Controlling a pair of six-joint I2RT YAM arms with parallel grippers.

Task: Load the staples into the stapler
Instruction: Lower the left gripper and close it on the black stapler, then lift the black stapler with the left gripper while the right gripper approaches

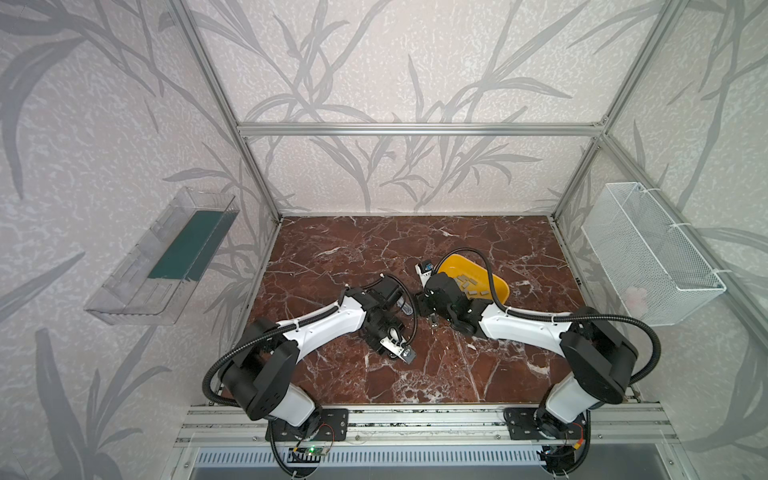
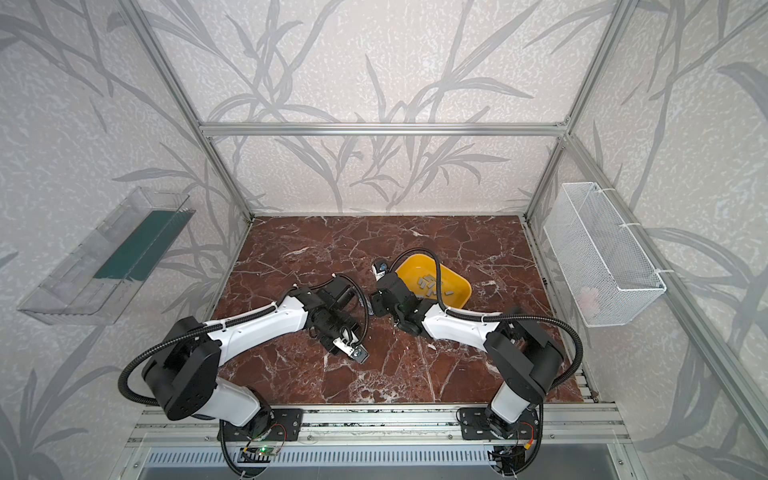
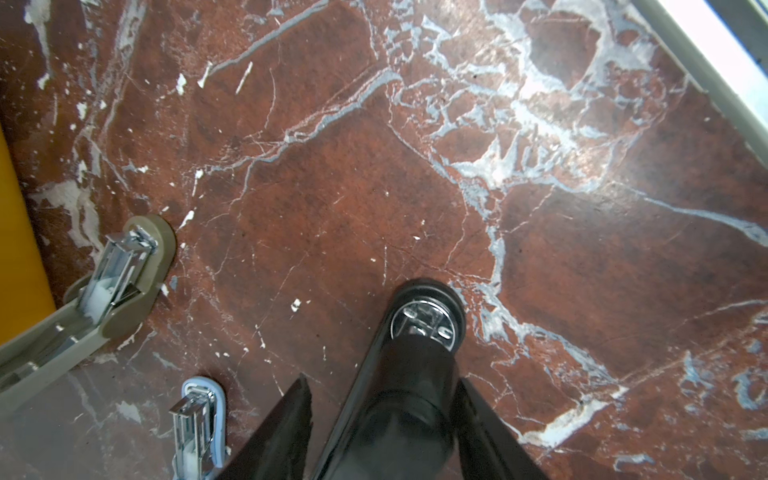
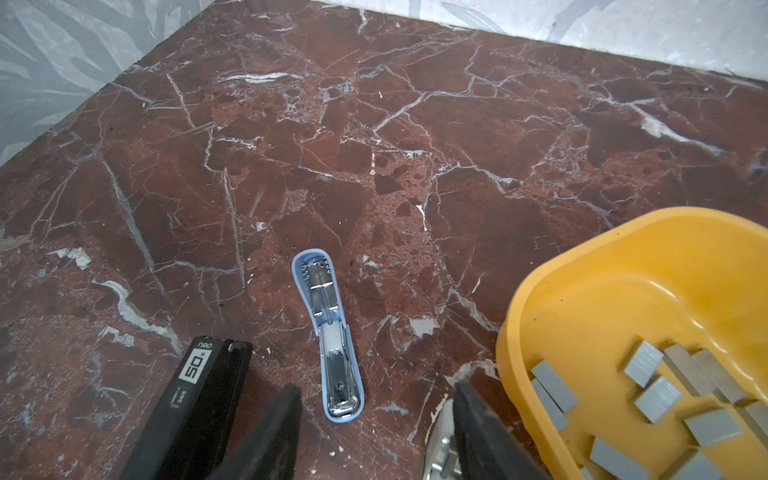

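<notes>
**No strip in hand yet: the pick from the tray is what matters**

From where I stand, the right tool point(image 4: 376, 390) hangs low over the bench point(image 4: 415, 145). Its fingers are well apart with nothing between them. The blue stapler point(image 4: 328, 332) lies open just ahead of it, metal channel showing. The staples point(image 4: 660, 399) lie in the yellow tray point(image 4: 615, 218) just beside that tool, several of them overlapping. The left tool point(image 3: 384, 378) has its fingers partly closed either side of the black stapler point(image 3: 415, 415). I cannot tell whether they actually pinch it. A grey stapler point(image 3: 116, 282) lies open nearby too.

To my eye the job now is fetching one strip. I'd go for a strip lying alone near the tray's rim rather than one in the crossed heap. Take it across its narrow width and keep it level so it neither twists nor breaks. Then line it up with an open channel, legs down, and lower it in gently while the stapler body is held steady.
</notes>
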